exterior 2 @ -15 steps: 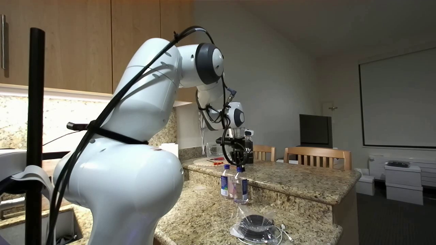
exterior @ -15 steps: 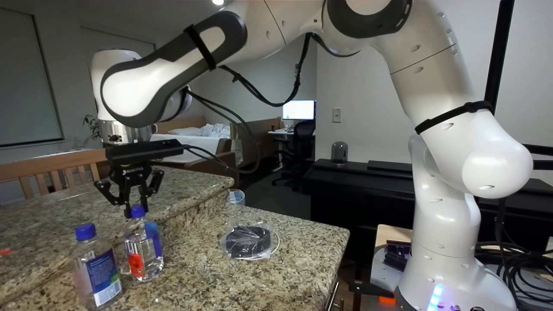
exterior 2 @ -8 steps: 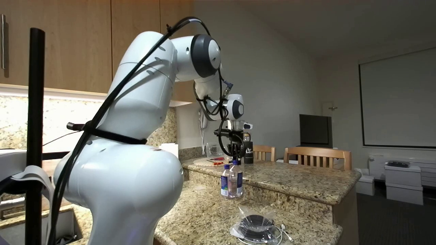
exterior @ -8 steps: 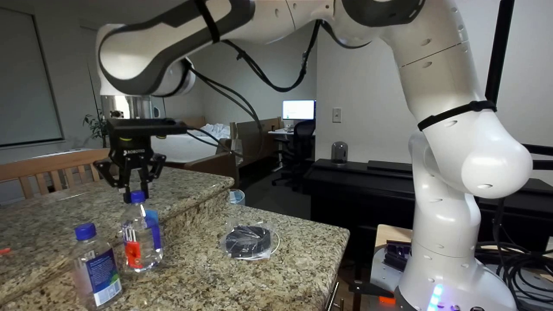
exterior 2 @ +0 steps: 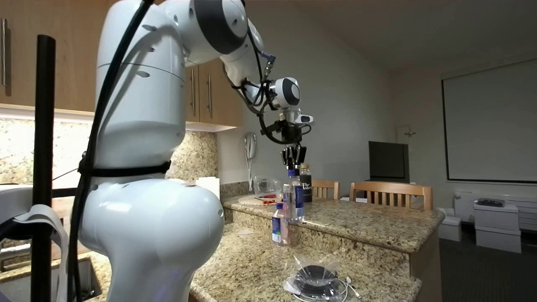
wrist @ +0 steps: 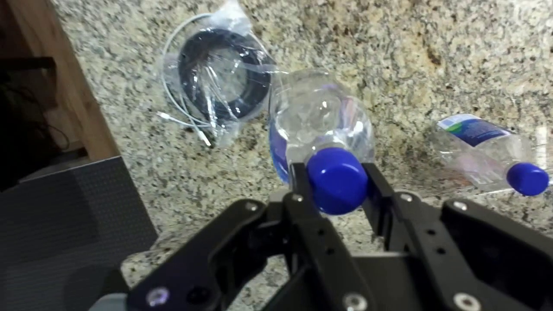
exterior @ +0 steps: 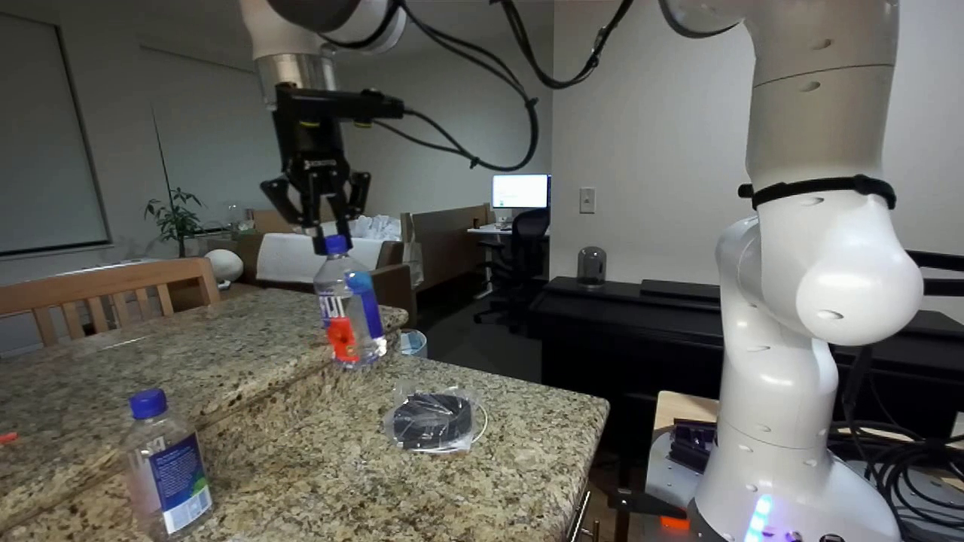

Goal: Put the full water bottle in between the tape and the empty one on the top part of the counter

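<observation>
Arm (exterior: 825, 128) is being held in a high bend, its upper stretch being cropped by the top edge in both exterior views, and the gripper (wrist: 335, 172) is being pointed downward at the end of the reach. The jaws are being clamped on the blue cap (wrist: 338, 183) of the full water bottle (wrist: 322, 116): in the wrist view the cap is being pinched on two opposite sides by the fingertips (wrist: 299, 175), with the clear body being suspended beneath them. The bottle is being held close to upright, and its base is being borne up off the lower granite surface (exterior: 354, 467), near the front edge of the top part of the counter (exterior 2: 361, 214); whether that edge is being overlapped from above is not being settled by the views. By the lower surface the empty bottle (exterior: 169, 474) is being supported upright, well apart from the gripper. The tape (exterior: 431, 421), which is being enclosed by clear plastic (wrist: 229, 19), is being supported by the same surface. In the wrist view the full water bottle is being shown between the tape and the empty bottle, nearer the tape.
</observation>
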